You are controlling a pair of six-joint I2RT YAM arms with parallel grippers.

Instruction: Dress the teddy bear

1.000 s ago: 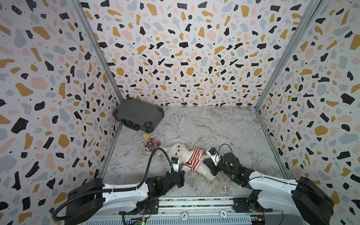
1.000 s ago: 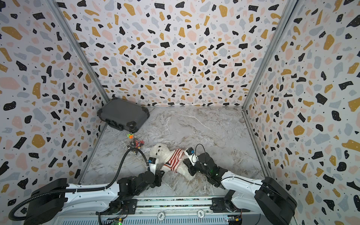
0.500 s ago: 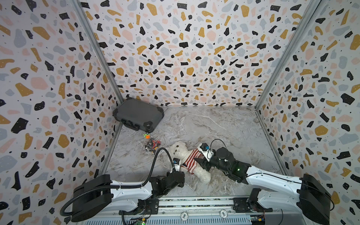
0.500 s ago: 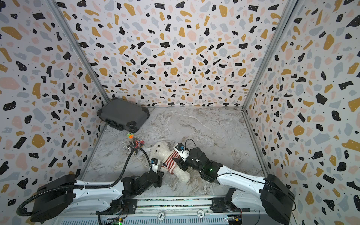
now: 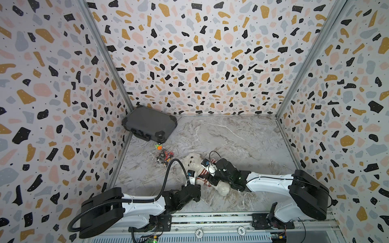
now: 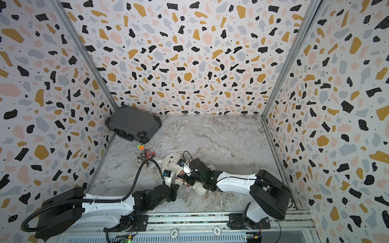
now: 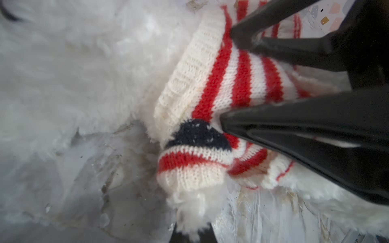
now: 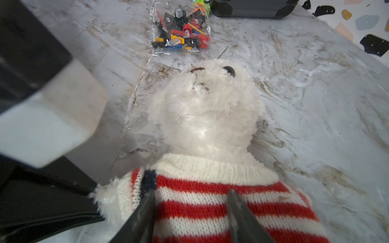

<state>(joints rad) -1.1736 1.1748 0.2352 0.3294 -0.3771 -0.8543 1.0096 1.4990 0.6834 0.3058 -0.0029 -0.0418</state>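
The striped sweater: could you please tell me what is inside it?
The teddy bear fills the sweater: its head pokes out of the collar and a furry paw out of one sleeve. The torso itself is covered by the knit.

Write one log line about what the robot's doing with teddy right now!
teddy bear: face-up, sweater over torso | left gripper: shut on paw | right gripper: open, astride sweater front

Terrazzo-patterned walls (image 5: pixel 189 52) on three sides; grey marble floor (image 5: pixel 231 136).
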